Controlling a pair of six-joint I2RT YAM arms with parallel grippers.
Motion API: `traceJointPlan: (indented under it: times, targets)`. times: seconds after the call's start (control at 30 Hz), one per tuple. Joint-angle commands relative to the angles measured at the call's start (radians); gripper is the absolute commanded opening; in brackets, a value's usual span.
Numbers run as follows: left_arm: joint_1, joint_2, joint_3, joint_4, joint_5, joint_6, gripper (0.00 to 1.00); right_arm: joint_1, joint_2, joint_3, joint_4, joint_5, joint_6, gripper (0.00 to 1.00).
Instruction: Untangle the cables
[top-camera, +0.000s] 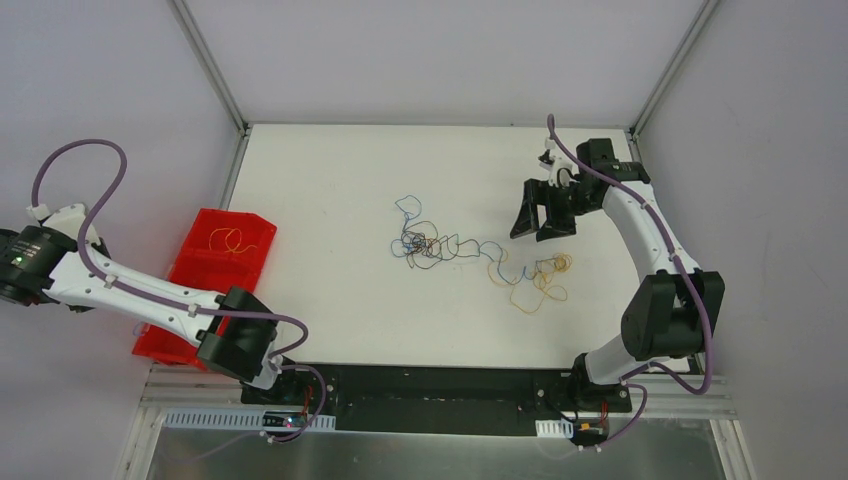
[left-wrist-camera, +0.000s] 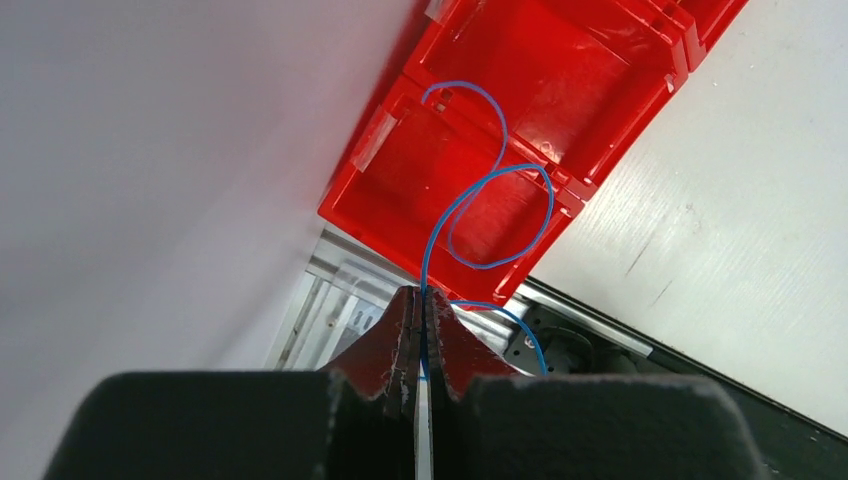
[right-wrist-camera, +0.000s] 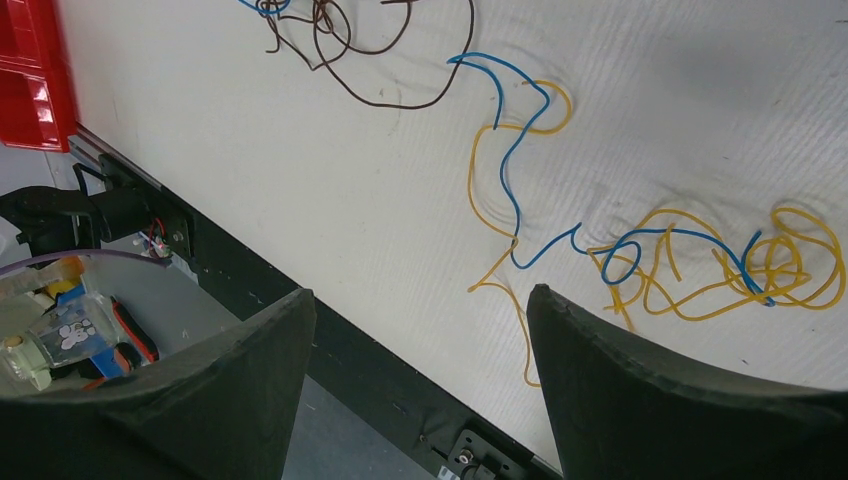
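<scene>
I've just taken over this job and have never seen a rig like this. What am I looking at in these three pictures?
Two robot arms stand at the near edge of the white table. The wide picture looks down from above; the other two come from wrist cameras. On the table lies a tangle of thin cables, blue, dark and orange-yellow. A red bin at the left has an orange-yellow cable in it. The left end effector is shut on a blue cable near that bin. The right end effector is open, holding nothing, by the tangle's right end.
</scene>
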Motion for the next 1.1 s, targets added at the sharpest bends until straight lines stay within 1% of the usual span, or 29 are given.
traceJointPlan:
  times: [0.0,0.1,0.23,0.33,0.77,0.87,0.97,1.07]
  targets:
    - [0.004,-0.061,0.016,0.027,0.013,0.033,0.00,0.005,-0.022,-0.012,-0.002,-0.009,-0.002,0.81]
    - [0.005,-0.060,0.098,0.002,0.038,0.010,0.00,0.006,-0.023,-0.008,-0.003,-0.007,-0.001,0.81]
    - [0.005,-0.014,0.234,-0.049,0.047,-0.013,0.00,0.006,-0.024,-0.001,-0.009,-0.003,-0.004,0.81]
    - [0.004,-0.003,0.244,-0.060,0.033,-0.007,0.00,0.006,-0.024,-0.004,-0.011,-0.003,-0.009,0.81]
    - [0.005,-0.057,0.060,-0.002,-0.002,0.017,0.00,0.006,-0.021,-0.024,-0.009,0.004,-0.015,0.81]
    - [0.001,-0.092,-0.026,0.022,0.010,0.040,0.00,0.006,-0.019,-0.032,-0.005,0.002,-0.015,0.81]
    - [-0.026,-0.123,-0.138,0.082,-0.033,0.047,0.00,0.006,-0.013,-0.028,-0.005,-0.002,-0.011,0.81]
    - [-0.055,-0.118,-0.212,0.129,-0.069,0.023,0.00,0.006,-0.008,-0.018,-0.006,-0.001,-0.010,0.81]
